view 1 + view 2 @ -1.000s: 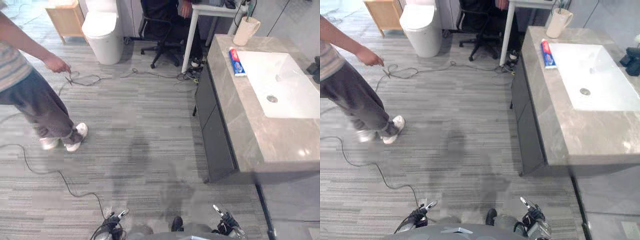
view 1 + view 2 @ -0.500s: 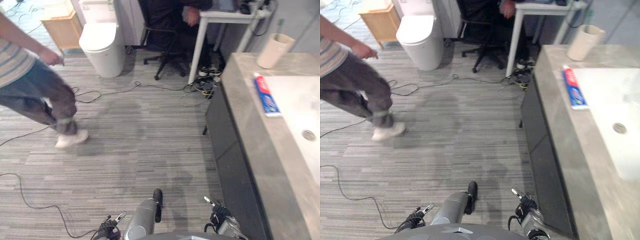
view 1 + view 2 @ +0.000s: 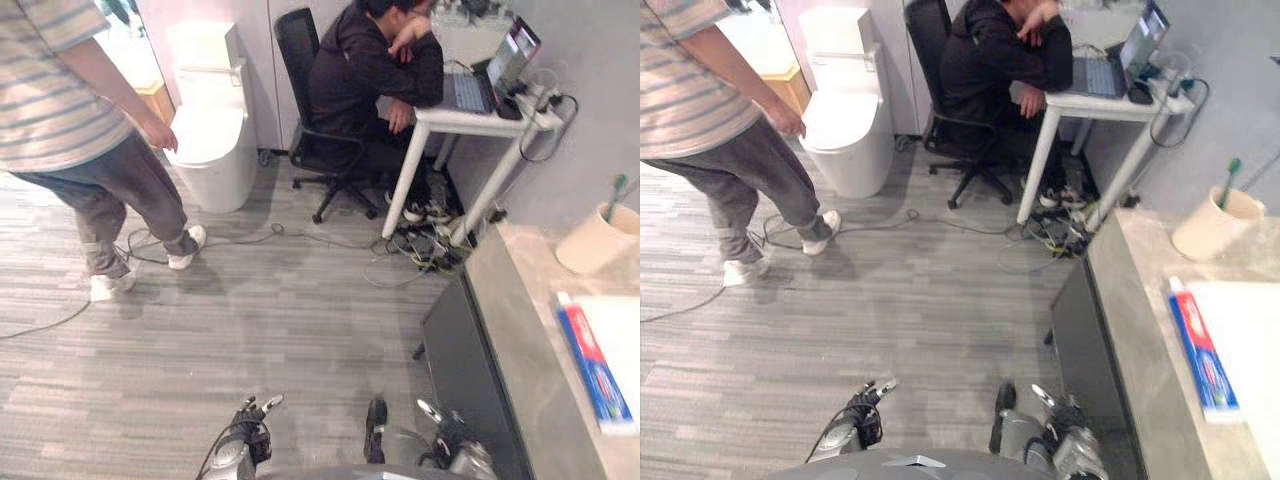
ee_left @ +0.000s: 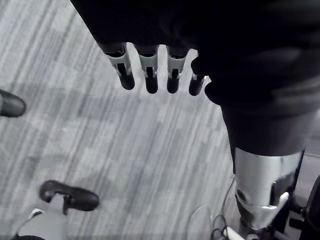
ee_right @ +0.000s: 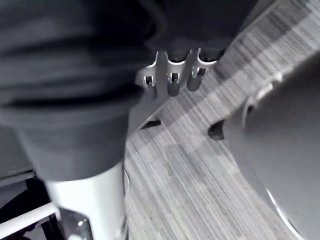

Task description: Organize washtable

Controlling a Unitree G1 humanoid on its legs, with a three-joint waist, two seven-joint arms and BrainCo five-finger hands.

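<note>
Nothing looks tidied yet: the left hand and right hand hang empty, fingers straight and slightly spread above the floor; well beyond the right fingers, the toothpaste tube lies flat on the tabletop, near the cup holding a toothbrush.

Even, bright light (soft shadows)

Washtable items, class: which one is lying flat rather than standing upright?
The red-and-blue toothpaste tube lies flat beside the basin; the beige cup stands upright farther back, holding a green-tipped toothbrush.
</note>
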